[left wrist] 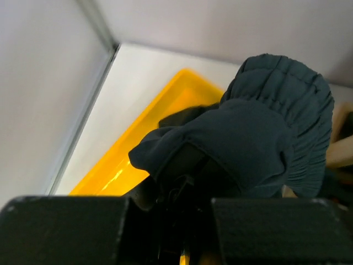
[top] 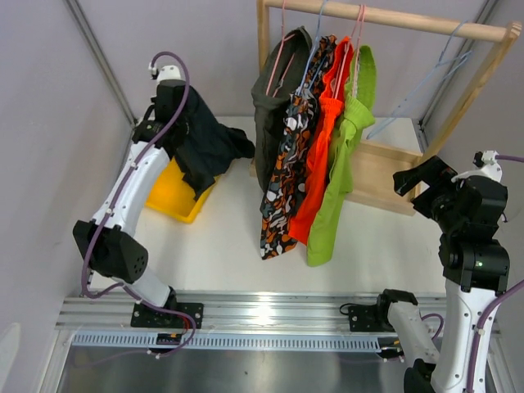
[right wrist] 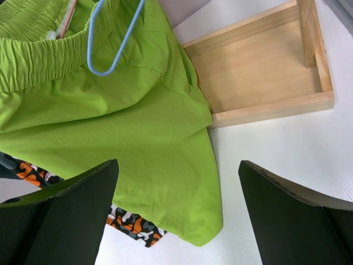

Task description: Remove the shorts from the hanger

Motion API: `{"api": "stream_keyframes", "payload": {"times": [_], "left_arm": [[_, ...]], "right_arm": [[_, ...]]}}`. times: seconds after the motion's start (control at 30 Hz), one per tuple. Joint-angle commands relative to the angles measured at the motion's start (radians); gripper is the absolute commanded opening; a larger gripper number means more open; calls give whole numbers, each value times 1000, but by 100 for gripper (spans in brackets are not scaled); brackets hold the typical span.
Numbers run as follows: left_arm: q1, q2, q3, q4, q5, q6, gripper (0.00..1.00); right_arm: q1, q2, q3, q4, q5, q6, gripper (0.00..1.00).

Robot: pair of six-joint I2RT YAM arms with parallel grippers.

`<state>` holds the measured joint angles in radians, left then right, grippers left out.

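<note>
- navy shorts (top: pixel 205 139): soft, light, limp; draped over the left gripper (top: pixel 174 102) above the bin (top: pixel 173 201); cloth hides the fingers, so the grip cannot be told
- olive shorts (top: pixel 278 98), camo shorts (top: pixel 286 172), orange shorts (top: pixel 321 155), green shorts (right wrist: pixel 138 127): hanging from the rail (top: pixel 393 16); probably best taken at the elastic waistband, where the cloth bunches
- right gripper (right wrist: pixel 177 187): fingers spread wide, empty, facing the green shorts
- table (top: pixel 229 237): smooth, white; grey walls close in

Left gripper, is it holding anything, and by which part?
The left gripper holds the navy shorts, bunched over it above the yellow bin; which part of them is pinched cannot be told.
</note>
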<state>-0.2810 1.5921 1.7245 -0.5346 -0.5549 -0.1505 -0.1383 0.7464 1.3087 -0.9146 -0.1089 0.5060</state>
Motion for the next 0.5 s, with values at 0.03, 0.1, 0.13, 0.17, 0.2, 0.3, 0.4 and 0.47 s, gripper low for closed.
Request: {"api": "stream_keyframes", "payload": {"times": [0.03,0.1,0.13,0.17,0.2,0.3,0.4,0.47], "left_arm": [[118,-31,-45,30,-48,-161,12],[135,-37,-77,28,-80,-182,12],[144,-40,-95,28,-83,-193,11],[154,-43,-109,24,-88,-216,10],[161,-47,-118,22,-86,-224,10],[183,-40,-138,21,-7,-216,42],[183,-23,-140,-17,64,-219,96],[180,-26,-140,-65,137,-227,99]], "right_arm": [[8,-16,1,20,14,-20,99],[8,-18,-2,22,8,-12,99],[8,-19,-2,23,6,-9,99],[8,-22,-5,25,5,-6,99],[8,-24,-8,34,5,-1,99],[8,-36,-11,58,-5,12,100],[8,-35,-5,144,-87,17,99],[8,-18,12,237,-187,28,100]]}}
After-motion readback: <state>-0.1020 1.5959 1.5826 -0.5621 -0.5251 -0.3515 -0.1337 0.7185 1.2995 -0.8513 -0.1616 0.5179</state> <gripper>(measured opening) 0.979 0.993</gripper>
